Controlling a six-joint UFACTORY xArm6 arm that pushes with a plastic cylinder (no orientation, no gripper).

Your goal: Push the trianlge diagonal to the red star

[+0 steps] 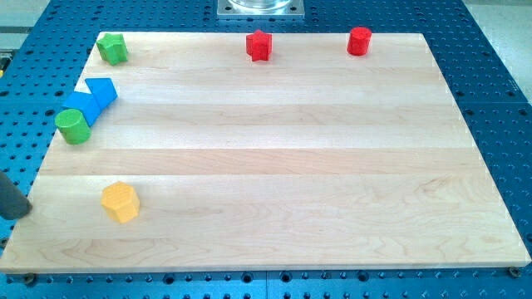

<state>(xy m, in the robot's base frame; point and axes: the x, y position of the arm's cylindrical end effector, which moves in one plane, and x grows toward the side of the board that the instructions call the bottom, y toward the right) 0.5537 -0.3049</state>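
Note:
The blue triangle (102,90) lies near the board's left edge, touching a blue cube-like block (81,107) just below and left of it. The red star (259,45) sits at the view's top, a little left of centre, far from the triangle. My tip (21,211) shows as a dark rod end at the view's far left, at the board's left edge, well below the triangle and left of the yellow hexagon block (121,202). It touches no block.
A green cylinder (73,125) touches the blue cube's lower left side. A green block (112,48) sits at the top left corner. A red cylinder (359,41) stands at the top right. The wooden board (291,166) lies on a blue perforated table.

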